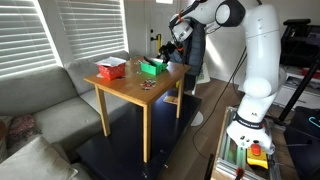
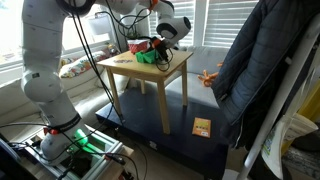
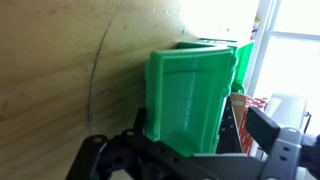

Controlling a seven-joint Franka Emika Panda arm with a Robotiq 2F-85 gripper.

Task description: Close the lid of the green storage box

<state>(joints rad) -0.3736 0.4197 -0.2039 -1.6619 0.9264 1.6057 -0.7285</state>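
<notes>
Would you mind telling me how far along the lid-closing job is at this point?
The approach looks done: the gripper hangs right at the green storage box. Nothing is in hand yet: the jaws look open, and the lid appears folded far back toward the table in the wrist view. What is left is swinging the lid up and over flat onto the box.

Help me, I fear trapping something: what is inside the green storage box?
A dark object sticks up out of the green storage box, and the rest of its interior is mostly hidden.
</notes>
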